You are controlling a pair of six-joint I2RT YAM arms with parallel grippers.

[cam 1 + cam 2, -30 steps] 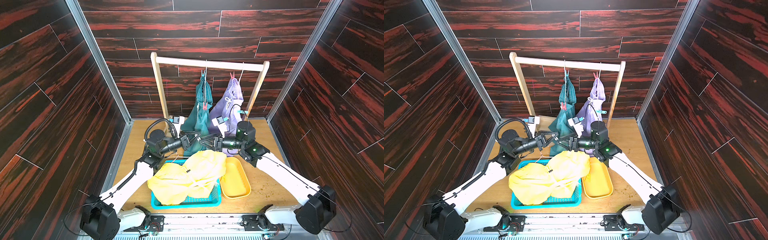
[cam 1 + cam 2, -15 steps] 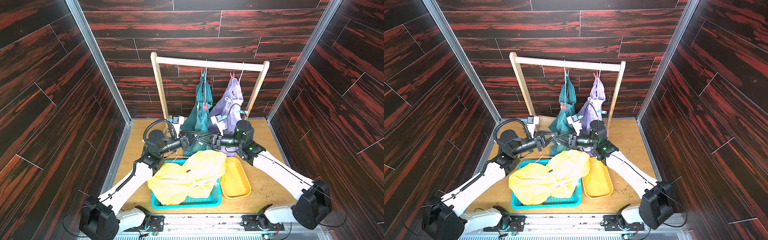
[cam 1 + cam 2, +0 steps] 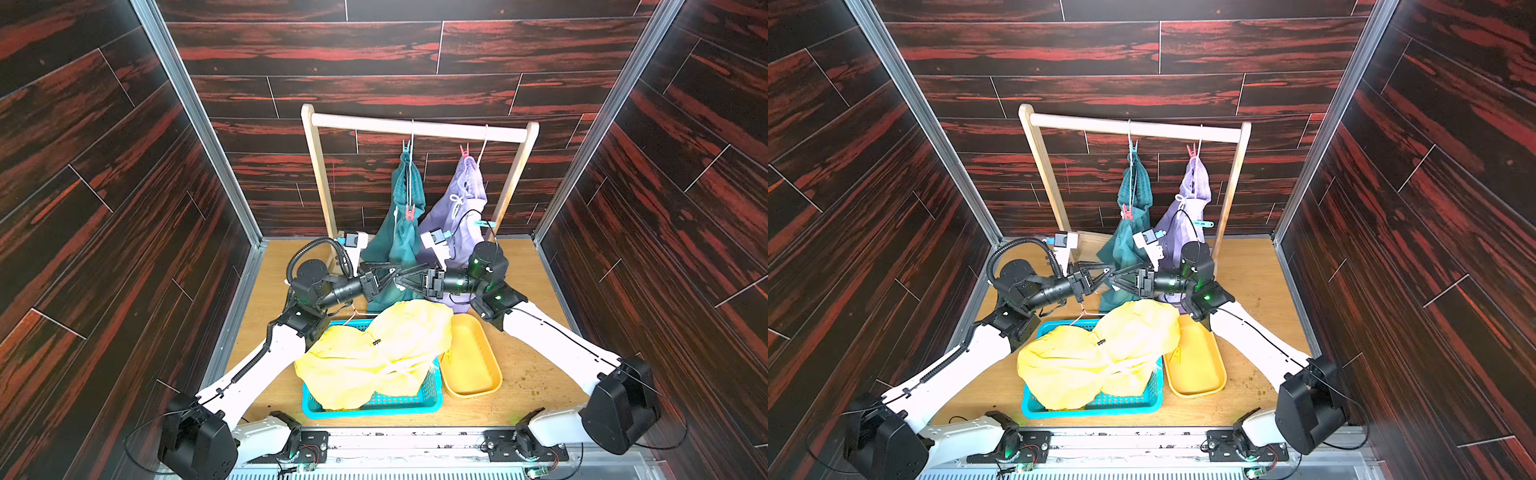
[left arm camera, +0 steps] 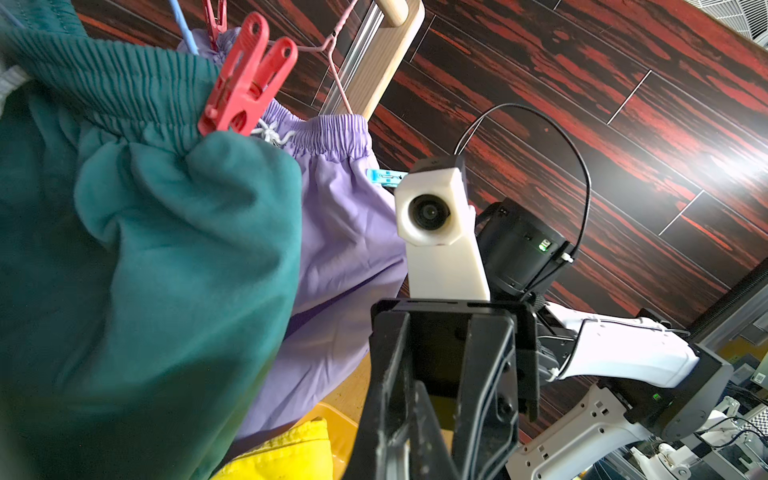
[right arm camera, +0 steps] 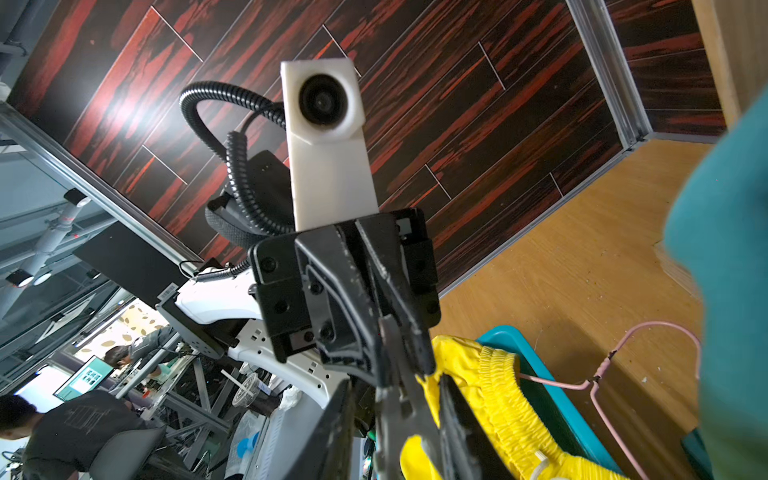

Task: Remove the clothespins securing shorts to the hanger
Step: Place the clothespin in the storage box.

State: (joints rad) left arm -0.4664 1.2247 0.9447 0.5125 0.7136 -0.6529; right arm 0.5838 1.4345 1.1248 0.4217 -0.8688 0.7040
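— What has moved since a second ago?
— Your right gripper point(image 3: 405, 284) has turned a little, and it still meets your left gripper point(image 3: 394, 273) tip to tip. Your left arm has barely shifted.

— Jaws?
— Left: pressed together. Right: spread part-way, its fingers point(image 5: 455, 419) either side of the left's closed tips. Whether anything is pinched there, I cannot tell you.

— Clothespins, itemised?
— Clipped on, four:
a light blue plastic clothespin point(image 3: 406, 146), top of the dark teal green fabric shorts point(image 3: 399, 245);
a red-pink plastic clothespin point(image 3: 409, 212), lower on that same waistband;
a second red-pink clothespin point(image 3: 464, 150), top of the pale lavender drawstring shorts point(image 3: 461, 208);
a second light blue clothespin point(image 3: 484, 224), at the lower end of their waistband, sticking out sideways.
Both pairs hang from the pale wooden rail rack point(image 3: 415, 126), and your grippers meet just in front of the teal pair.
Loose, one: a small yellow plastic clothespin point(image 3: 1177, 354), lying in the yellow oval plastic tray point(image 3: 1200, 374).

— The third pair?
— The bright yellow fabric shorts point(image 3: 374, 357), off the rack, heaped over the turquoise plastic mesh basket point(image 3: 374, 409), just beside the tray. A thin pink wire hanger point(image 5: 600, 374) lies behind the basket.
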